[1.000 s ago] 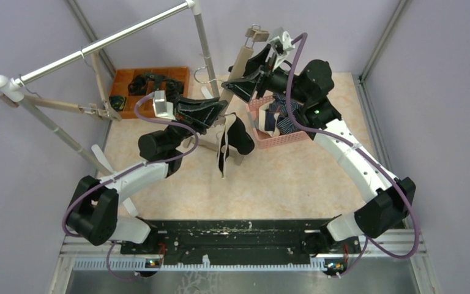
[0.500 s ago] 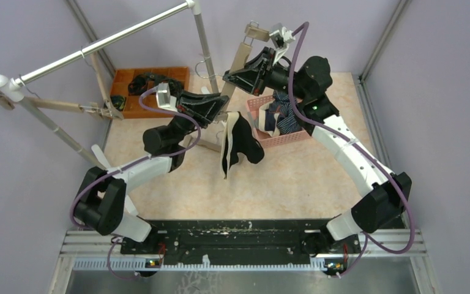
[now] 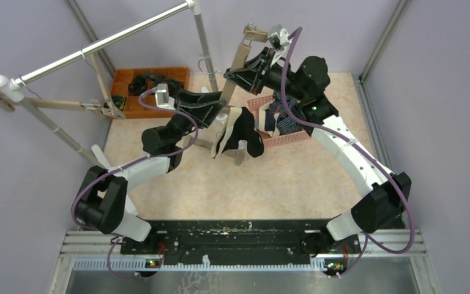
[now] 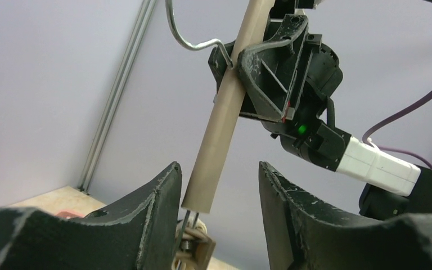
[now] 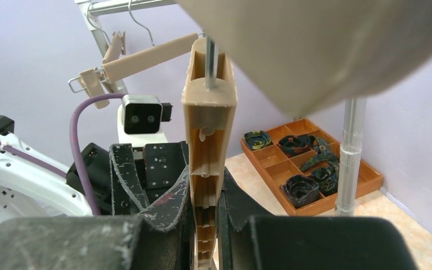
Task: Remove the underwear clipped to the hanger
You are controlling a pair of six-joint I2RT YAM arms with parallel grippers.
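Right gripper (image 5: 205, 194) is clamped on the hanger (image 5: 208, 140). Left gripper (image 4: 218, 171) has jaws apart, straddling the hanger's end. Only the top view shows the black underwear (image 3: 246, 136), dangling below the hanger beside the pink basket (image 3: 286, 141).

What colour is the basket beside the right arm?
Pink. The basket shows best in the top external view.

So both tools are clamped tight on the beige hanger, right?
Not quite. Only the right tool is clamped on the hanger. The left tool is open, with its fingers apart on either side of the hanger. The left wrist view shows this.
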